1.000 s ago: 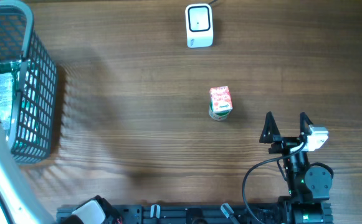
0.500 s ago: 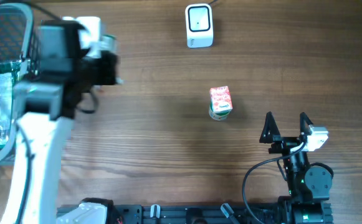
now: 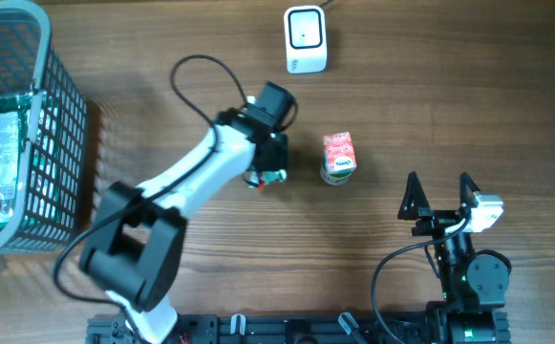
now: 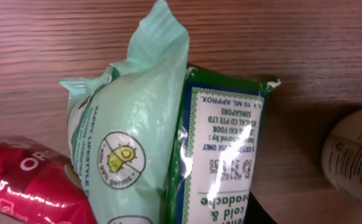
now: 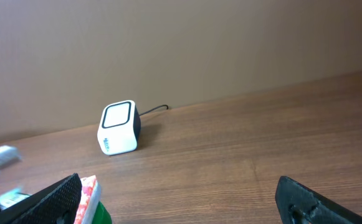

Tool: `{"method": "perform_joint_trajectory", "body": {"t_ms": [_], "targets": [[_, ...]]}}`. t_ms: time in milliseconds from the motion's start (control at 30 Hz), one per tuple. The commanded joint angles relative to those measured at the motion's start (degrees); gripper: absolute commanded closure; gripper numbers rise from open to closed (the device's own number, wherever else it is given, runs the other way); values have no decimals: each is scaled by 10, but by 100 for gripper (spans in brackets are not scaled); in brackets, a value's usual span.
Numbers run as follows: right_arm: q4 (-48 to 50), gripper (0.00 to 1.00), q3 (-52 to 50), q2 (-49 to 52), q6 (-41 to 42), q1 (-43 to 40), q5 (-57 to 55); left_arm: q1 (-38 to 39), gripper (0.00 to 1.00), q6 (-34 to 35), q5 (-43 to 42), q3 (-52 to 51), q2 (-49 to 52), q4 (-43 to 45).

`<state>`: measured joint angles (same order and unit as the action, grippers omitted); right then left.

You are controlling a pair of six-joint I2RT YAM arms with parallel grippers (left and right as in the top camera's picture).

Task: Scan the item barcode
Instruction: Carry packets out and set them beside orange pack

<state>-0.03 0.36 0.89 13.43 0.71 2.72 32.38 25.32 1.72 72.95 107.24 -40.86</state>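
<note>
Between the fingers (image 4: 261,214) of the left gripper (image 3: 267,176) sits a bundle of packets (image 4: 168,137), and the narrow jaws are starting to open. The wrist view shows a pale green sachet (image 4: 128,143) pressed against a dark green packet (image 4: 221,143) with a white printed panel. A red packet (image 4: 25,180) lies at the sachet's lower left. The bundle juts out from the fingers over the wooden table (image 3: 210,248), and only a dark sliver of one finger shows at the bottom edge. From overhead, the bundle shows as a small patch of green and red at the fingertips.

Just beside these fingers, on the side toward the right arm, a red-and-white container (image 3: 338,158) with a green end rests on the table, apart from the bundle. The left wrist view catches its pale rounded side. The white barcode scanner (image 3: 306,40) stands well beyond the fingertips, past the container, near the far edge. Behind the left arm, far from the fingers, a grey wire basket (image 3: 62,76) holds a greenish packet (image 3: 5,143).

The right gripper (image 3: 439,182) has its fingers spread wide with nothing between them. It hangs near the table's front, well apart from the bundle. In its own view the scanner is ahead, with the container just off its left finger.
</note>
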Motion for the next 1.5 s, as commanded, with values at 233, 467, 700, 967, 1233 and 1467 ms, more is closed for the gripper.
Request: {"method": "perform_joint_trajectory", "body": {"t_ms": [233, 467, 700, 967, 1233, 1467], "targets": [[2, 0, -1, -5, 2, 4, -1, 16, 0, 21, 14, 9, 12, 17], [2, 0, -1, -5, 2, 4, -1, 6, 2, 19, 12, 33, -43, 6], [2, 0, -1, -5, 2, 4, -1, 8, 4, 13, -8, 33, -69, -57], [2, 0, -1, -5, 2, 4, -1, -7, 64, -75, 33, 33, -69, -105], [2, 0, -1, -5, 2, 4, -1, -44, 23, -147, 147, 138, -86, -175], [2, 0, -1, -5, 2, 4, -1, -103, 66, -232, 279, 247, -137, -182]]}}
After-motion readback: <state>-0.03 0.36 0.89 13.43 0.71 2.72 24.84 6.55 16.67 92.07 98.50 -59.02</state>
